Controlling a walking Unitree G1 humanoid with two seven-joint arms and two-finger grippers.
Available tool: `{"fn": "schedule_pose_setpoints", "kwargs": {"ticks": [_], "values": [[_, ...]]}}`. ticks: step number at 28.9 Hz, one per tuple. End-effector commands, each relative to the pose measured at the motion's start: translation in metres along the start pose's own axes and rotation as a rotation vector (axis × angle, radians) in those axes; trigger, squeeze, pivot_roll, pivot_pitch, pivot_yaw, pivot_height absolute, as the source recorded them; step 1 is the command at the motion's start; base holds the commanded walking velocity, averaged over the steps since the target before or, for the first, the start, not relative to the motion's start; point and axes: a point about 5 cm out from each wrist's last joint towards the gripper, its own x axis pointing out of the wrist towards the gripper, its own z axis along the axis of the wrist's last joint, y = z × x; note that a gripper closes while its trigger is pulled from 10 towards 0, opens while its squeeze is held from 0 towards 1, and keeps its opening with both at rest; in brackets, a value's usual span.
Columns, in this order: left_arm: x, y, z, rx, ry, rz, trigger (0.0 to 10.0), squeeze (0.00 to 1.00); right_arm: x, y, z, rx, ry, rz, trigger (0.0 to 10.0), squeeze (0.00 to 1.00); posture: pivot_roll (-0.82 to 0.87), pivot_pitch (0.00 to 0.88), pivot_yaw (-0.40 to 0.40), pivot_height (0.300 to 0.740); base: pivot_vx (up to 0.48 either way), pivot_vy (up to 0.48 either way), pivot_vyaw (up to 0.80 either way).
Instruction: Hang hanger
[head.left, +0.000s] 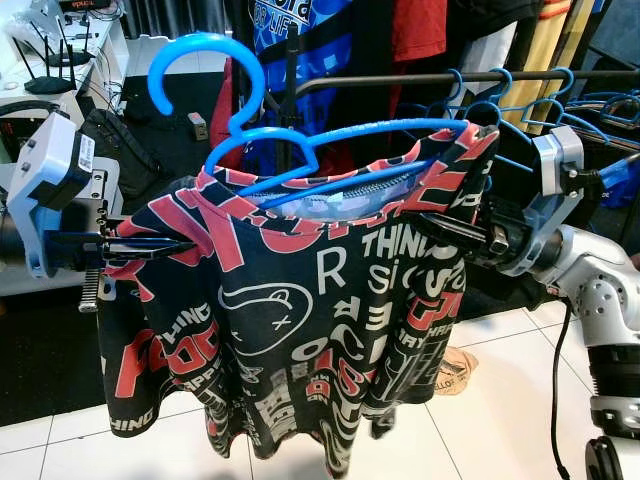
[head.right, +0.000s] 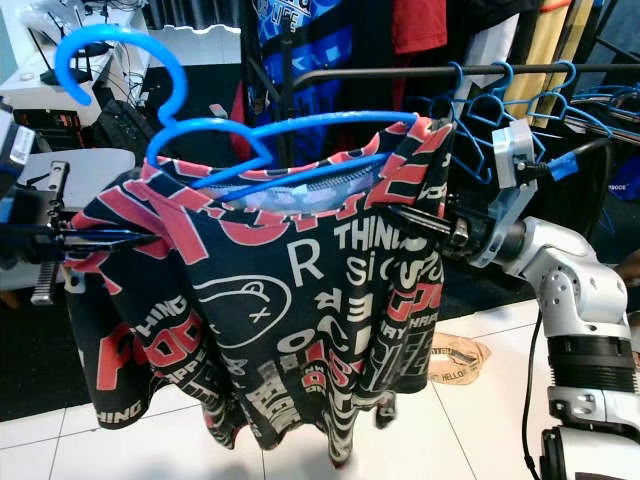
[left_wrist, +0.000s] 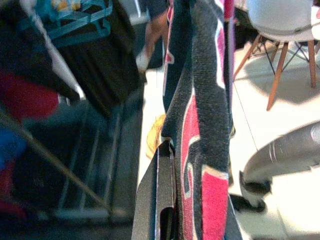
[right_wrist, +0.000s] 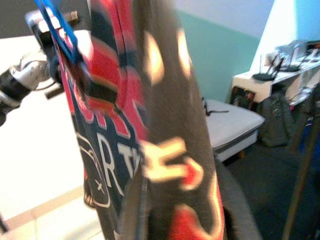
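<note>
Holding a black, red and white printed T-shirt (head.left: 300, 300) stretched between us, our left gripper (head.left: 160, 245) pinches one shoulder and our right gripper (head.left: 440, 228) appears clamped on the other, though cloth hides its tips. The blue hanger (head.left: 300, 140) sits in the neckline, its hook raised, just in front of the black clothes rail (head.left: 420, 80) carrying more blue hangers (head.left: 520, 100).
</note>
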Motion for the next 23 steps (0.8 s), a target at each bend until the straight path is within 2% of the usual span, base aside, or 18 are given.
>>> {"fn": "schedule_pose_setpoints", "kwargs": {"ticks": [1,3,6,7,9,13,15,16,20,23], "values": [[-0.009,0.001,0.004,0.032,0.02,0.012,10.0,0.0,0.0,0.002,0.009,-0.02,-0.025,0.008,0.0,0.0,0.04,0.015,-0.019,0.74,0.0,0.0,0.0],[-0.011,0.0,0.001,0.022,0.036,0.005,10.0,0.0,-0.001,0.002,0.011,-0.022,-0.03,0.006,0.0,0.0,0.04,0.015,-0.019,0.74,0.0,0.0,0.0],[-0.019,-0.002,-0.018,-0.013,0.151,0.026,10.0,0.0,-0.003,-0.001,0.023,-0.038,-0.082,-0.015,0.0,0.0,0.04,0.026,-0.019,0.74,0.0,0.0,0.0],[-0.019,-0.002,-0.018,-0.013,0.151,0.026,10.0,0.0,-0.003,-0.001,0.023,-0.038,-0.082,-0.015,0.0,0.0,0.04,0.026,-0.019,0.74,0.0,0.0,0.0],[-0.022,-0.002,-0.03,-0.028,0.208,0.049,10.0,0.0,-0.003,-0.002,0.029,-0.045,-0.108,-0.022,0.0,0.0,0.03,0.026,-0.019,0.74,0.0,0.0,0.0],[-0.025,-0.007,-0.035,-0.04,0.205,0.034,10.0,0.0,-0.006,-0.004,0.03,-0.051,-0.11,-0.068,0.0,0.0,0.04,0.034,-0.018,0.74,0.0,0.0,0.0],[-0.028,-0.007,-0.032,-0.03,0.179,0.046,10.0,0.0,-0.007,-0.006,0.03,-0.056,-0.111,-0.102,0.0,0.0,0.03,0.04,-0.015,0.74,0.0,0.0,0.0],[-0.032,-0.003,-0.027,-0.016,0.129,0.085,10.0,0.0,-0.012,-0.01,0.029,-0.057,-0.114,-0.156,0.0,0.0,0.03,0.043,-0.016,0.74,0.0,0.0,0.0],[-0.034,-0.001,-0.023,-0.008,0.088,0.107,10.0,0.0,-0.014,-0.012,0.029,-0.057,-0.117,-0.182,0.0,0.0,0.03,0.043,-0.016,0.74,0.0,0.0,0.0],[-0.043,0.005,-0.001,0.002,-0.158,0.192,10.0,0.0,-0.022,-0.019,0.014,-0.01,-0.047,-0.283,0.0,0.0,0.03,0.054,-0.02,0.74,0.0,0.0,0.0]]}}
